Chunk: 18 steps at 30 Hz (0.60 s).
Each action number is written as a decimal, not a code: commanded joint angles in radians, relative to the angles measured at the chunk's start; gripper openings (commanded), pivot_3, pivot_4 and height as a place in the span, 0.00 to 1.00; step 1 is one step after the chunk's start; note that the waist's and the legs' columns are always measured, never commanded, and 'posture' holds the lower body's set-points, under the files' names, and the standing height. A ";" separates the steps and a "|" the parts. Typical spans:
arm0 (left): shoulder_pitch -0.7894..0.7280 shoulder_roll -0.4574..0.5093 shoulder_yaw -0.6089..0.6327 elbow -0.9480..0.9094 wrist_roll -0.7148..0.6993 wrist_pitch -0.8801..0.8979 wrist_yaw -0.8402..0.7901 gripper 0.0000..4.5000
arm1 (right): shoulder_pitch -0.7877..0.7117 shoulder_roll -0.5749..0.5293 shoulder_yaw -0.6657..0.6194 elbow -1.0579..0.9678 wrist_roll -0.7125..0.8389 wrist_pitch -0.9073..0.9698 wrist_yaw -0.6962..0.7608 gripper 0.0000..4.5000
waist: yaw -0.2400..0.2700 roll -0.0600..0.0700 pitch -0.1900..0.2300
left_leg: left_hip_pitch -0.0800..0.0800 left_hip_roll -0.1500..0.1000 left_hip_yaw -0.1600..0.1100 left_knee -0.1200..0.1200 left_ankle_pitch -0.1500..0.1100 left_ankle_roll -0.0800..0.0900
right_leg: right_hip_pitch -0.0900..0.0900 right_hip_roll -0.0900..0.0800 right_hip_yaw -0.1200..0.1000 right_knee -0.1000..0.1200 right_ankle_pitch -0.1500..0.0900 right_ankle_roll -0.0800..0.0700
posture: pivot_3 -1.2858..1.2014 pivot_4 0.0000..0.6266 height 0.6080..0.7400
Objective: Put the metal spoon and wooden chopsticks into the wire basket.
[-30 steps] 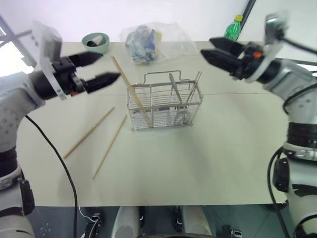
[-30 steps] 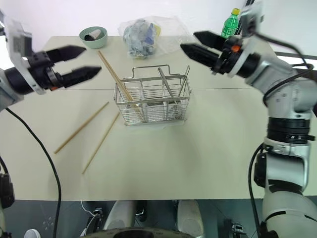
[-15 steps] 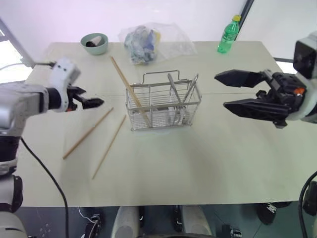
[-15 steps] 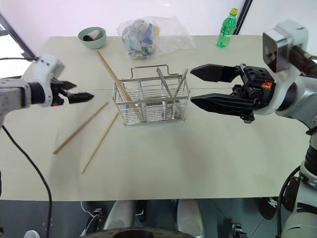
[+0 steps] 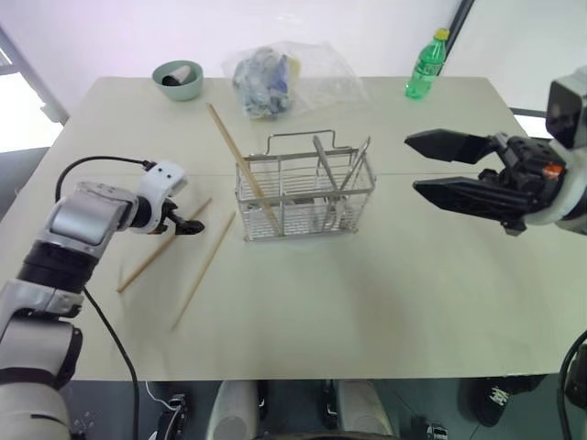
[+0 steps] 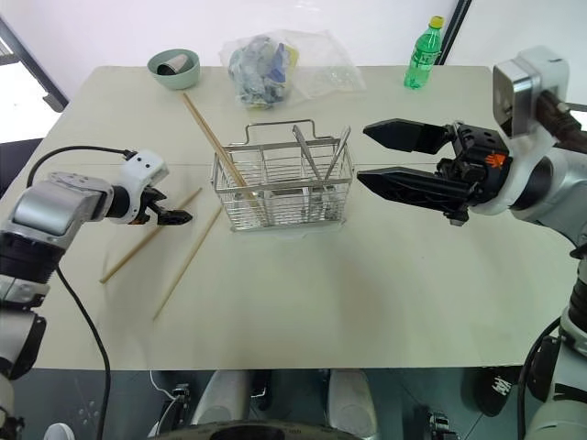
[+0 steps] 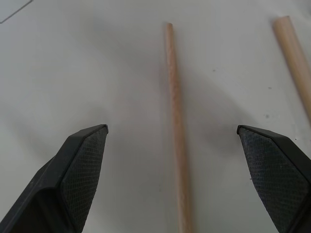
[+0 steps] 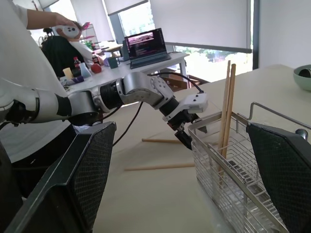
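Wire basket [image 5: 305,195] at worktop [image 5: 394,302] centre; green bowl [image 5: 177,79], plastic bag [image 5: 275,78], green bottle [image 5: 423,64] toward twelve o'clock. Left tool [image 5: 195,225] apart over loose wooden chopsticks [image 5: 163,246] at nine o'clock. Right tool [image 5: 438,165] apart at three o'clock.

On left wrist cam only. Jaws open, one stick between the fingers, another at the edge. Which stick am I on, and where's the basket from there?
Observer: The left gripper is over the outer chopstick, near its basket-side end. The wire basket sits on the robot's right of it, past the second loose chopstick.
Operator: Anything in the basket already?
Observer: Yes. Two more chopsticks lean in its left end, sticking out well above the rim.
Operator: Right arm in the way?
Observer: No. The right gripper is open, in the air on the far side of the basket, apart from it.
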<state>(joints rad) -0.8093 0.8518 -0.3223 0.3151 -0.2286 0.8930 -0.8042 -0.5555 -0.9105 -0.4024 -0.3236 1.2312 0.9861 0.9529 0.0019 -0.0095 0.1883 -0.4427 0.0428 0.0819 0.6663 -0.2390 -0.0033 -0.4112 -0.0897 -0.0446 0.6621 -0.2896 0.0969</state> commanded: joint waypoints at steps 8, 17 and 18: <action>-0.009 -0.047 -0.011 0.042 0.087 -0.053 -0.108 0.25 | -0.005 -0.012 -0.024 -0.033 0.021 -0.030 -0.016 0.99 | 0.010 0.000 0.000 | 0.000 0.000 0.000 0.001 0.000 0.000 | 0.001 0.000 0.000 0.001 0.000 0.000 | 0.52 0.24 0.86; -0.070 -0.124 0.165 0.156 0.112 -0.125 0.084 0.01 | 0.020 -0.026 -0.037 -0.025 0.016 -0.032 -0.007 0.99 | 0.010 0.000 0.000 | 0.001 0.000 -0.002 0.001 0.000 0.001 | 0.001 0.000 0.000 0.001 0.000 0.000 | 0.52 0.24 0.86; -0.083 -0.145 0.214 0.167 0.102 -0.163 0.133 0.01 | 0.022 -0.028 -0.040 -0.023 0.017 -0.032 -0.008 0.99 | 0.010 0.000 0.000 | 0.001 0.000 -0.002 0.001 0.000 0.001 | 0.001 0.000 0.000 0.001 0.000 0.000 | 0.52 0.24 0.86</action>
<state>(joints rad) -0.8478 0.7191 -0.2056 0.4711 -0.1289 0.7934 -0.7594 -0.5269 -0.9198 -0.4040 -0.3285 1.2346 0.9742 0.9406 0.0123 -0.0099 0.1880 -0.4420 0.0432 0.0793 0.6679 -0.2391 -0.0028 -0.4104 -0.0900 -0.0444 0.6637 -0.2896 0.0969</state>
